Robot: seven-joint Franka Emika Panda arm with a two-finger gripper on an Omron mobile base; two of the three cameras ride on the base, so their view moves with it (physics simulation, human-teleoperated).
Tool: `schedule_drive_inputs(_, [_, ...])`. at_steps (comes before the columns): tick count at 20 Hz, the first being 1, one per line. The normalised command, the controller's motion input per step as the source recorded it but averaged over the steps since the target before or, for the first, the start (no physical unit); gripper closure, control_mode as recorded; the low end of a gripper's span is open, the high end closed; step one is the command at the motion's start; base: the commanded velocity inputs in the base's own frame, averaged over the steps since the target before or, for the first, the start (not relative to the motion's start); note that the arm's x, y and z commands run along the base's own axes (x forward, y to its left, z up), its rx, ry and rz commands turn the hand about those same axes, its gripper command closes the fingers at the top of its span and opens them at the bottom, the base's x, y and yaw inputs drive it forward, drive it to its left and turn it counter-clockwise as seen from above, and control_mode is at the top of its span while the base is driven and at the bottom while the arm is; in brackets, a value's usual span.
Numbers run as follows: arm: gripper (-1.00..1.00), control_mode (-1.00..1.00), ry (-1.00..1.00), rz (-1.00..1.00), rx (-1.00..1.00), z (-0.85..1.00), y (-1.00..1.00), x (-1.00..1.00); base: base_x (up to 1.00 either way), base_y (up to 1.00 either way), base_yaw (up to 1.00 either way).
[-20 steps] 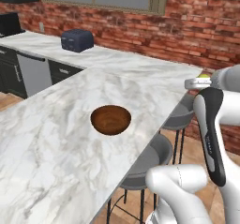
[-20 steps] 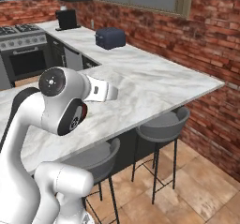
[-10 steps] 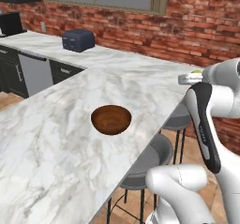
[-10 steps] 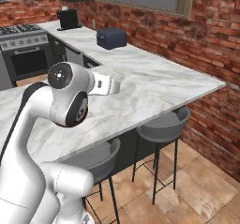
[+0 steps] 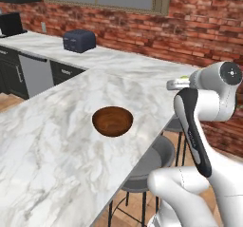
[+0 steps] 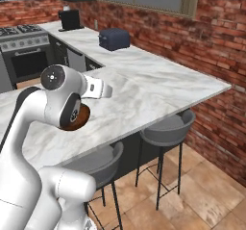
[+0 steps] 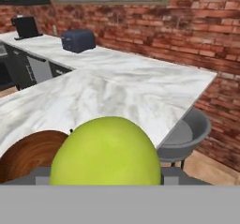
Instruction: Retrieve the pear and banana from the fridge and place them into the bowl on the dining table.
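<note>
The pear [image 7: 105, 153], smooth and yellow-green, sits large and close in the hand view, with my gripper [image 5: 175, 83] shut on it. A sliver of the pear [image 5: 182, 80] peeks out at the hand in the left base view. The gripper hovers above the right edge of the dining table [image 5: 47, 164], to the right of the bowl and higher than it. The glossy brown bowl [image 5: 112, 121] rests on the marble with nothing in it. Its rim [image 7: 28, 153] shows lower left in the hand view, and my arm half hides the bowl [image 6: 80, 120] in the right base view. The banana and fridge are out of view.
Two grey bar stools [image 5: 152, 159] [image 6: 166, 130] stand under the table's right edge. A dark toaster [image 5: 79, 40] sits on the back counter by the brick wall. A stove [image 6: 21, 56] and dark cabinets line the left side.
My hand with the pear has swung left, from beyond the table's right edge to over that edge, closer to the bowl. The bowl has not moved.
</note>
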Motion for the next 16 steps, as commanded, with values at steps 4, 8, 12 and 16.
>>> schedule_drive_inputs(4, [1.0,-1.0,0.03,0.02,0.0,-0.12,0.53,0.0,0.0,0.0,0.0])
schedule_drive_inputs(8, [1.0,-1.0,0.08,0.02,0.03,-0.15,0.52,0.0,0.0,0.0,0.0])
schedule_drive_inputs(12, [1.0,-1.0,0.09,0.03,0.05,-0.22,0.51,-0.01,0.0,0.0,0.0])
schedule_drive_inputs(16, [1.0,-1.0,0.13,0.04,0.1,-0.22,0.47,-0.05,0.0,0.0,0.0])
